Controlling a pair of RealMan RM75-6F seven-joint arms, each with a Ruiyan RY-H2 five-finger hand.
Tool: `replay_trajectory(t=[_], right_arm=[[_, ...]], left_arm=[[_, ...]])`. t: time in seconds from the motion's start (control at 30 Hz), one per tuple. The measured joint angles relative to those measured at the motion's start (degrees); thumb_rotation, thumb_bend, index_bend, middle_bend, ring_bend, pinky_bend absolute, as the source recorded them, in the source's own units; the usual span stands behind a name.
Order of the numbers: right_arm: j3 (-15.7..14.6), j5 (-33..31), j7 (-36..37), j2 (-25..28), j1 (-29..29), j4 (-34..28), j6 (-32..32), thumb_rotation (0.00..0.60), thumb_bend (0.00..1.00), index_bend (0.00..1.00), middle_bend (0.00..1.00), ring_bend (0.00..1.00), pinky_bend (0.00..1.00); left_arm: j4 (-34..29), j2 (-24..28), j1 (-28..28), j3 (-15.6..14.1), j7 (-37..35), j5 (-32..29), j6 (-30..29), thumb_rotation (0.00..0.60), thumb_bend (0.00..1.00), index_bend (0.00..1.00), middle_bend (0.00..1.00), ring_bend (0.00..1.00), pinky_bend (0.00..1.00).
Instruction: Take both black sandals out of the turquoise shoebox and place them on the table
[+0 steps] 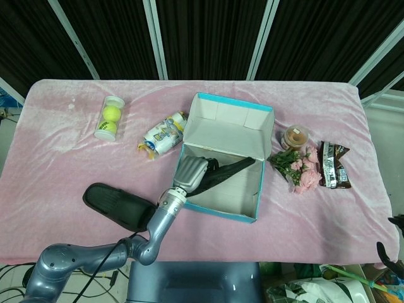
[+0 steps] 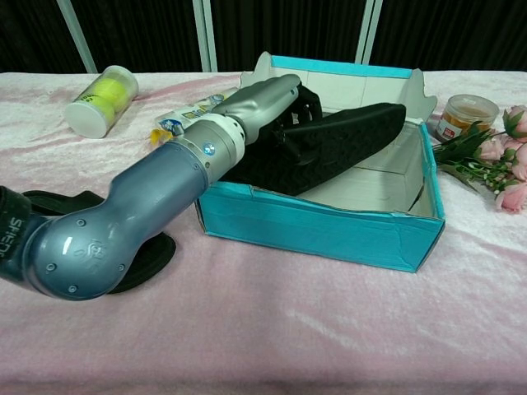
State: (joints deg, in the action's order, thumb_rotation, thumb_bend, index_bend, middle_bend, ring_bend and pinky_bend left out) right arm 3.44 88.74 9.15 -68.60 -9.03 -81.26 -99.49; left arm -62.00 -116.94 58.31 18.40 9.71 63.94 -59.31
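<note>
Left robot hand [image 2: 265, 96] grips the second black sandal [image 2: 338, 148] at its strap end, tilted up inside the turquoise shoebox [image 2: 329, 230]; the first sandal [image 1: 117, 205] lies on the counter [image 1: 63, 164]. It looks light, flexible and rubbery, so holding the strap region seems safest.

Matt black rubbery sandal [image 2: 329, 148], glossy turquoise cardboard shoebox [image 2: 329, 234], soft pink velvety tablecloth [image 2: 288, 329]
</note>
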Motion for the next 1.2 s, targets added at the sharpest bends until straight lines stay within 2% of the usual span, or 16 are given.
replay_trajectory(t=[0.2, 0.4, 0.57, 0.7, 0.8, 0.97, 1.07, 1.2], right_arm=[[0.07, -0.04, -0.33, 0.14, 0.17, -0.33, 0.27, 0.6, 0.24, 0.32, 0.27, 0.2, 0.27], [0.18, -0.04, -0.45, 0.31, 0.42, -0.47, 0.56, 0.6, 0.24, 0.32, 0.27, 0.2, 0.27], [0.33, -0.09, -0.37, 0.37, 0.85, -0.4, 1.12, 0.6, 0.24, 0.31, 0.27, 0.2, 0.27], [0.51, -0.01, -0.1, 0.31, 1.61, -0.12, 1.99, 0.6, 0.24, 0.32, 0.27, 0.2, 0.27], [0.6, 0.26, 0.01, 0.22, 2.27, 0.05, 2.6, 0.6, 0.24, 0.32, 0.27, 0.2, 0.27], [0.66, 0.77, -0.08, 0.09, 3.16, 0.11, 3.35, 0.6, 0.24, 0.32, 0.27, 0.2, 0.27], [0.63, 0.95, -0.28, 0.1, 3.42, -0.06, 3.52, 0.6, 0.24, 0.31, 0.27, 0.2, 0.27], [0.53, 1.14, -0.7, 0.23, 3.56, -0.44, 3.49, 0.6, 0.24, 0.32, 0.27, 0.2, 0.27]], left_arm=[[-5.28, 2.02, -2.4, 0.81, -5.1, 0.75, -0.61, 0.6, 0.33, 0.48, 0.59, 0.53, 0.63], [-11.49, 4.87, -5.25, 0.97, -10.96, 7.17, -7.08, 0.6, 0.32, 0.47, 0.58, 0.52, 0.63], [-18.95, 10.32, -9.16, 0.23, -11.83, 12.76, -13.98, 0.6, 0.31, 0.45, 0.56, 0.51, 0.59], [-23.32, 16.45, -12.62, -0.93, -7.34, 13.65, -17.25, 0.6, 0.27, 0.43, 0.54, 0.48, 0.52], [-25.42, 20.25, -15.03, -1.83, -0.18, 12.56, -18.32, 0.6, 0.27, 0.43, 0.54, 0.47, 0.51], [-27.02, 27.9, -20.76, -2.94, 12.03, 6.18, -20.13, 0.6, 0.26, 0.43, 0.53, 0.47, 0.5], [-25.09, 29.42, -23.85, -3.25, 13.47, 2.4, -20.82, 0.6, 0.26, 0.43, 0.53, 0.47, 0.5], [-20.38, 28.89, -25.17, -3.29, 11.82, 0.0, -20.32, 0.6, 0.26, 0.42, 0.53, 0.47, 0.5]])
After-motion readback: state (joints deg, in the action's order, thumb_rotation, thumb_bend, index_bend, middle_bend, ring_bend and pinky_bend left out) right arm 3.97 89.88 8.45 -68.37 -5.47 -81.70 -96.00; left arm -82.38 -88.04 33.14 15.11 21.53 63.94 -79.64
